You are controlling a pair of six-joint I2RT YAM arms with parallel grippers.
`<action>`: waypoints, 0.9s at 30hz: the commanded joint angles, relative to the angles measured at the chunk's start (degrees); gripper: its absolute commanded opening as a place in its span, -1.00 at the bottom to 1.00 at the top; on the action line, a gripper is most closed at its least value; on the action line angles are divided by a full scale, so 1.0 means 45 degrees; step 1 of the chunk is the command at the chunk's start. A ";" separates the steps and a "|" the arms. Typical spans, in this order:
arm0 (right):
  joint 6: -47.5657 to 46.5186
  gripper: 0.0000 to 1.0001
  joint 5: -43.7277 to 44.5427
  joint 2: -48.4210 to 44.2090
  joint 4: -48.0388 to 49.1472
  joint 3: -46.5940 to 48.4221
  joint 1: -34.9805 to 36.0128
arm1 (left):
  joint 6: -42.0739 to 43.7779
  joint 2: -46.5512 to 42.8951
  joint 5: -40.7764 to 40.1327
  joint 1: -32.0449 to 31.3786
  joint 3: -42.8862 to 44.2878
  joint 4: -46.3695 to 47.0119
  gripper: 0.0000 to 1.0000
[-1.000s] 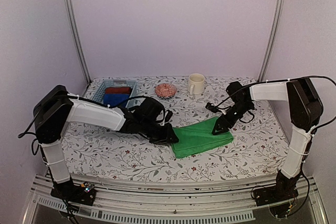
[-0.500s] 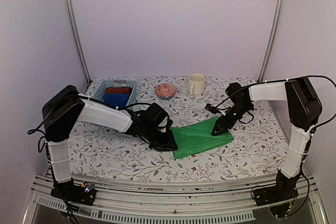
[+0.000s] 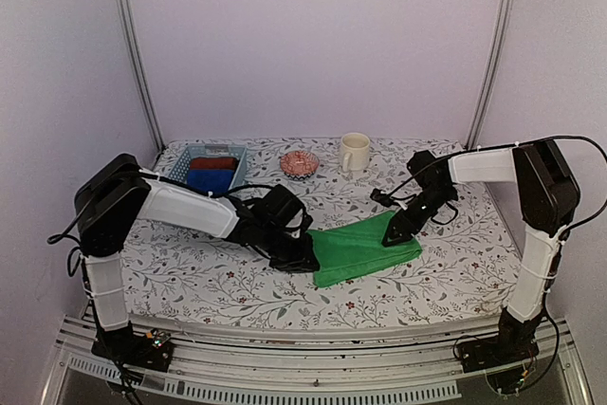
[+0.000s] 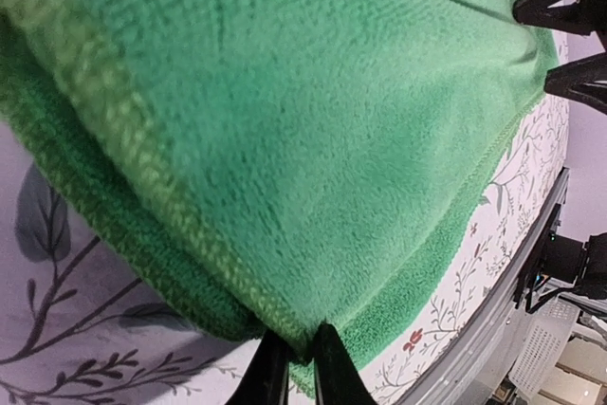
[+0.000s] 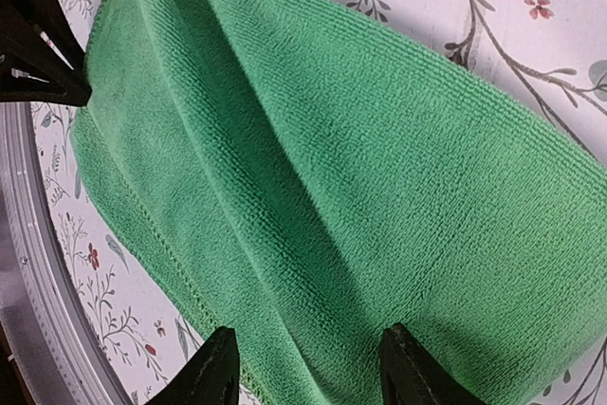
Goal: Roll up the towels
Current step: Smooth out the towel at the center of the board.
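Note:
A plain green towel (image 3: 365,248) lies folded on the flowered table (image 3: 190,272), right of centre. My left gripper (image 3: 308,258) is at its left end. In the left wrist view, the left gripper (image 4: 299,340) is shut on a pinch of the towel's (image 4: 285,120) stitched edge, lifting the top layer a little. My right gripper (image 3: 394,232) is at the towel's far right part. It stands open in the right wrist view (image 5: 308,334), with both fingertips resting down on the towel (image 5: 332,168) and cloth spanning the gap.
A blue basket (image 3: 211,170) holding a blue roll and a dark red roll stands at the back left. Beside it are a pink bowl (image 3: 299,162) and a cream mug (image 3: 354,151). The metal rail (image 3: 285,348) runs along the table's near edge.
My left arm has lowered and slid its gripper slightly toward the near edge along the towel's left end. The right gripper has stayed on the towel.

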 commanded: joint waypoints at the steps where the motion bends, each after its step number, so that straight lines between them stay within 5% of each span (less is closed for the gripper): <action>1: -0.0171 0.06 -0.0120 0.0316 0.0156 -0.0153 -0.0006 | -0.0017 -0.0963 0.0220 -0.0176 -0.0178 -0.0230 -0.79; 16: -0.0159 0.06 -0.0186 0.0411 0.0112 -0.0155 -0.0006 | 0.0332 -0.0397 0.0130 -0.0148 0.0875 -0.0971 -0.55; 27: -0.0172 0.06 -0.0198 0.0499 0.0088 -0.0172 -0.0016 | 0.0080 0.0304 0.0718 -0.0111 0.0950 -0.0923 -0.61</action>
